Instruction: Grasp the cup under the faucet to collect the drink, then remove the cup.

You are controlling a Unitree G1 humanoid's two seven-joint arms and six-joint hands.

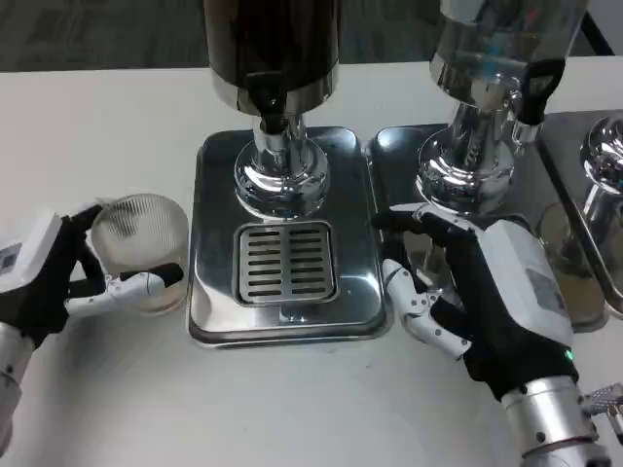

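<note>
On white table [97,107], one cup [144,238] in left hand [58,277], three dispensers [277,97].

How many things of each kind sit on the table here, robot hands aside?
Cups: 1
Dispensers: 3
Drip trays: 3
Total: 7

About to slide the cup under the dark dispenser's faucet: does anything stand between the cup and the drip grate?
Nothing visible does. The cup, held by the left hand, stands on the table left of the tray; only the tray's low raised rim lies between it and the bare grate under the faucet.
</note>
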